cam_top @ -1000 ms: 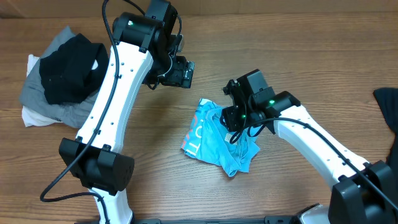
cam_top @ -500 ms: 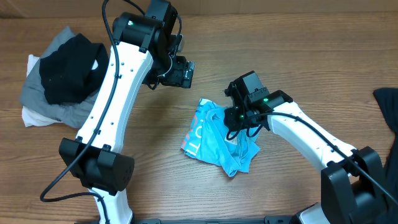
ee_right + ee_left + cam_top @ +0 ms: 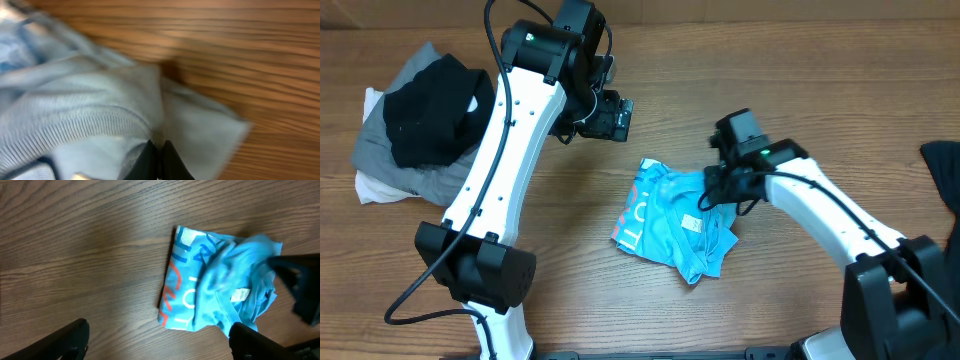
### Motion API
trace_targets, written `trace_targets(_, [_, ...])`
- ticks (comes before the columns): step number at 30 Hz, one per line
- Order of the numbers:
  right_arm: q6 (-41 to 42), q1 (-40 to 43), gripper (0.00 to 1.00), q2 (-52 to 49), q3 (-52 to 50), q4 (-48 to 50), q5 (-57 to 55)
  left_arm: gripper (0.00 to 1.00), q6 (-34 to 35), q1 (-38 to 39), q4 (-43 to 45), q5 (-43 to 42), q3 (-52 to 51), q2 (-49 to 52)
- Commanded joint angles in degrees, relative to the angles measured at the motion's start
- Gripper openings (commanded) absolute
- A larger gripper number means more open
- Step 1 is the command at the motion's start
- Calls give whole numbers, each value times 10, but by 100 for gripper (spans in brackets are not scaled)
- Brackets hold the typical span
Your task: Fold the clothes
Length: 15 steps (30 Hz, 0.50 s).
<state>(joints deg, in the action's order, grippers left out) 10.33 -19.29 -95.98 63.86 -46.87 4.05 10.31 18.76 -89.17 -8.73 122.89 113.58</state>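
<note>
Overhead: sky-blue T-shirt (image 3: 670, 228) lies crumpled mid-table (image 3: 800, 80). It is a lumpy wedge of soft jersey, with white and red lettering on the left flap and a small white label (image 3: 692, 224) near the middle. The right gripper (image 3: 713, 190) sits at the shirt's upper right edge, in contact with the cloth. The left gripper (image 3: 612, 118) hangs over bare wood grain up-left of the shirt, apart from it. Far left is a heap: black garment (image 3: 430, 115) on top, grey garment (image 3: 375, 150) under it, white garment (image 3: 380, 188) poking out at the bottom. Dark cloth (image 3: 942, 170) at the right edge, cut off by the frame.

Left wrist: fingers (image 3: 67, 340) spread wide, nothing gripped. Shirt reads as a rough rectangle, with a flat printed panel on the left and wrinkled folds piled on the right. Black end of the right arm overlaps its right side.

Right wrist: blurred. Black fingertips (image 3: 150, 162) pressed together, pinching a fold of the pale blue knit. Ribbed collar band (image 3: 85, 120) curves across left of the tips. Wood grain fills the top and right.
</note>
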Motion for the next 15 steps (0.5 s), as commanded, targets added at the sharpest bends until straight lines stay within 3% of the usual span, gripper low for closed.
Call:
trace_targets(1, [4,30,4,30,19,-13,-14,93,-9,-1,3,2,5,-3])
trace_targets(13, [0,101,4,34,19,-27,-17,94,-9,-1,8,2,5,-3])
trace_targets(15, [4,101,11,34,19,-28,-19,94,-9,-1,8,2,5,-3])
